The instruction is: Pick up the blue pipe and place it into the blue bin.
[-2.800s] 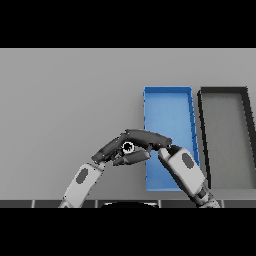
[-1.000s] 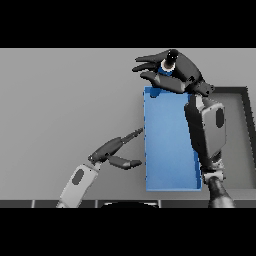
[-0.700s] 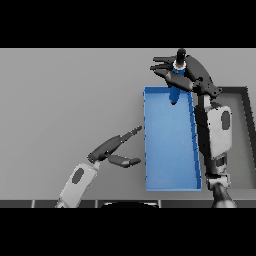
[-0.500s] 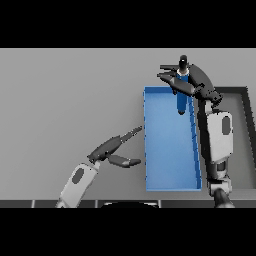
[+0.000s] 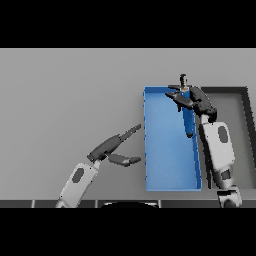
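Now right hand point(image 5: 192, 99) dangles blue pipe point(image 5: 188, 119) over blue bin point(image 5: 165, 170).

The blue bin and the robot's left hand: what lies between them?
Nothing: in the head view only bare grey table separates the left hand from the blue bin.

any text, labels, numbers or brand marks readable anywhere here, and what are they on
None can be read.
blue bin: plain, no label or number.
dark bin beside it: plain, no marking.
blue pipe, hanging from the right hand over the blue bin: no print visible.
left hand, both arms and the grey table: no lettering or logo.
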Controlling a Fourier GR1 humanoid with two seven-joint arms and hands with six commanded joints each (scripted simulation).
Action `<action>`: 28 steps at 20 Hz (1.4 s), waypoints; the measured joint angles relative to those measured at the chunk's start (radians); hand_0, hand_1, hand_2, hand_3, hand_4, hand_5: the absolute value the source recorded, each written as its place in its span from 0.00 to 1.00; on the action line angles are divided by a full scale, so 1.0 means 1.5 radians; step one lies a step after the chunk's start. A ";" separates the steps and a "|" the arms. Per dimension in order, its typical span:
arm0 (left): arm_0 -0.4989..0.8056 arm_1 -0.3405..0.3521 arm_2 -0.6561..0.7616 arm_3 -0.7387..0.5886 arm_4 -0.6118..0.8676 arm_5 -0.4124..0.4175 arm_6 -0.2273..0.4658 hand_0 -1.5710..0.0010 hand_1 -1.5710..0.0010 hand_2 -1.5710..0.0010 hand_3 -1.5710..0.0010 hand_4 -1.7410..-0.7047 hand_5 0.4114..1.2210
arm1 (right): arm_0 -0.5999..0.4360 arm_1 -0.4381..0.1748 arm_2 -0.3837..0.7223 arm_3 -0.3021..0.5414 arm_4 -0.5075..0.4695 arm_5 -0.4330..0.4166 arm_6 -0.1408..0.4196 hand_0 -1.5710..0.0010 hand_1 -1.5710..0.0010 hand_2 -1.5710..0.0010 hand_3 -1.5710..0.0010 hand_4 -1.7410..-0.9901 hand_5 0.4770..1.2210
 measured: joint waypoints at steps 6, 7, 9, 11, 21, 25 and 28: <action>-0.001 0.002 -0.002 0.011 -0.014 0.007 -0.007 1.00 1.00 1.00 1.00 0.79 0.10 | -0.015 -0.141 0.233 0.064 -0.240 -0.160 0.000 0.14 0.18 0.21 0.77 0.25 0.91; -0.004 -0.001 -0.001 0.008 -0.008 0.006 -0.011 1.00 1.00 1.00 1.00 0.79 0.10 | -0.027 -0.156 0.272 0.069 -0.283 -0.188 0.001 0.31 0.35 0.37 0.81 0.36 0.90; -0.005 0.002 0.003 -0.003 0.000 0.003 -0.006 1.00 1.00 1.00 1.00 0.79 0.10 | -0.053 -0.196 0.342 0.069 -0.350 -0.244 0.000 0.56 0.58 0.60 0.88 0.49 0.87; -0.006 -0.003 0.000 0.004 -0.003 0.004 0.001 1.00 1.00 1.00 1.00 0.79 0.10 | -0.080 -0.236 0.391 0.056 -0.370 -0.228 0.000 0.72 0.73 0.74 0.92 0.58 0.79; 0.010 -0.002 -0.008 -0.007 -0.004 0.003 -0.006 1.00 1.00 1.00 1.00 0.78 0.10 | -0.137 -0.291 0.535 0.035 -0.289 -0.121 0.001 0.97 0.97 0.97 0.99 0.82 0.36; 0.006 0.000 -0.003 -0.004 0.001 0.000 -0.005 1.00 1.00 1.00 1.00 0.78 0.10 | -0.139 -0.297 0.549 0.035 -0.276 -0.102 -0.009 0.99 0.99 0.99 1.00 0.87 0.32; 0.016 -0.003 -0.012 -0.021 -0.004 0.005 -0.002 1.00 1.00 1.00 1.00 0.78 0.11 | -0.147 -0.298 0.556 0.038 -0.267 -0.081 -0.015 0.99 0.99 0.99 1.00 0.87 0.32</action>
